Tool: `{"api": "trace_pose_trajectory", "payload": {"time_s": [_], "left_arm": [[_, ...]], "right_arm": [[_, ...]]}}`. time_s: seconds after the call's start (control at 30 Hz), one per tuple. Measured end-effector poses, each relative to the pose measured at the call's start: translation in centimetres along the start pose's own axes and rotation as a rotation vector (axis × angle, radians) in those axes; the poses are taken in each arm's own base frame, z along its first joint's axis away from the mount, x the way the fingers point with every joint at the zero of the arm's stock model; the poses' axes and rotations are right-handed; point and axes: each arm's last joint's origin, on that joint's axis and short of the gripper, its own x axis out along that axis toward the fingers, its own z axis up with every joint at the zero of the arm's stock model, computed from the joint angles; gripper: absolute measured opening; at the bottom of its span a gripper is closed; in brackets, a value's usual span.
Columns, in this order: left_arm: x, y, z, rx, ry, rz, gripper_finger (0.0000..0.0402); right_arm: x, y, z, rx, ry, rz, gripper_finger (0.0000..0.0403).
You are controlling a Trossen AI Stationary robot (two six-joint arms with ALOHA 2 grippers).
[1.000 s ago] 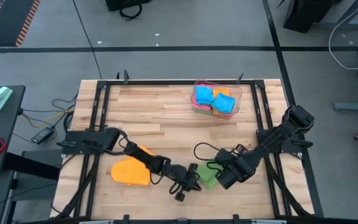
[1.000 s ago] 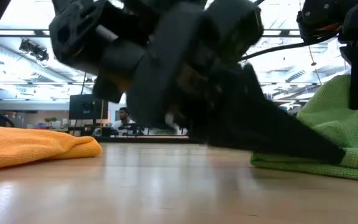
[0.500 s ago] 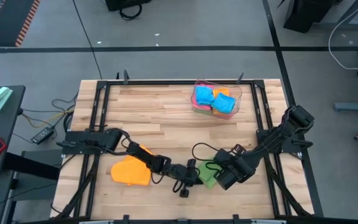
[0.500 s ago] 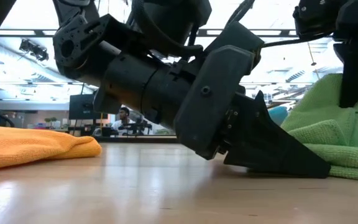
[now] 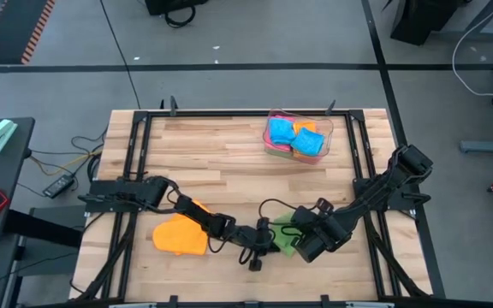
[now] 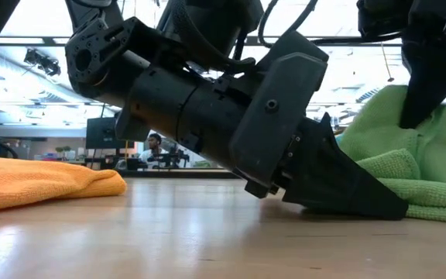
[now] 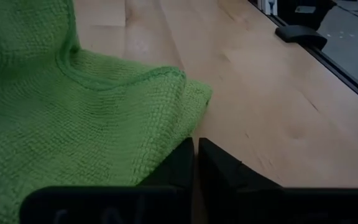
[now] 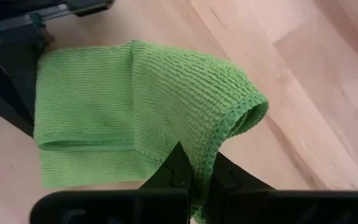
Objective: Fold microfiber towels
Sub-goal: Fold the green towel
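Green towel (image 8: 135,106) hangs pinched in the closed right gripper (image 8: 194,171); the left gripper (image 7: 194,155) (fingers together, empty) rests at its edge.

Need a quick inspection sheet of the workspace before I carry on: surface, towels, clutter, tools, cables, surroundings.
Surface: wooden table in a black frame, bare over most of its middle.
Job's things: green towel partly folded at the front; orange towel lying apart from it on the left side; blue, orange and pink towels in the clear tray at the back.
Clutter: nothing seen.
Tools: left tool shut, low on the table at the green towel's edge; right tool shut on the green towel, lifting a fold.
Cables: black cable loop over the right arm; loose leads off the table's left side.
Surroundings: grey floor; a person far off in the room.
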Motion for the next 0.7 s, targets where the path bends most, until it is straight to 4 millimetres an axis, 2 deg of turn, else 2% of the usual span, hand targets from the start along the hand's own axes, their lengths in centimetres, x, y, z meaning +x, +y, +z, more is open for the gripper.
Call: {"api": "trace_pose_trajectory", "payload": {"time_s": [0.23,0.47,0.7], "left_arm": [[0.0,0.1,0.0,-0.004,-0.002,0.005,0.0033],[0.0,0.3,0.1,-0.006,-0.005,0.008,0.0033],[0.0,0.3,0.1,-0.004,-0.005,0.009,0.0034]], "right_arm": [[0.0,0.4,0.1,-0.062,-0.021,0.034,0.0014],[0.0,1.8,0.7,-0.160,-0.103,0.140,0.0015],[1.7,3.1,0.5,-0.202,-0.089,0.163,0.0016]]}}
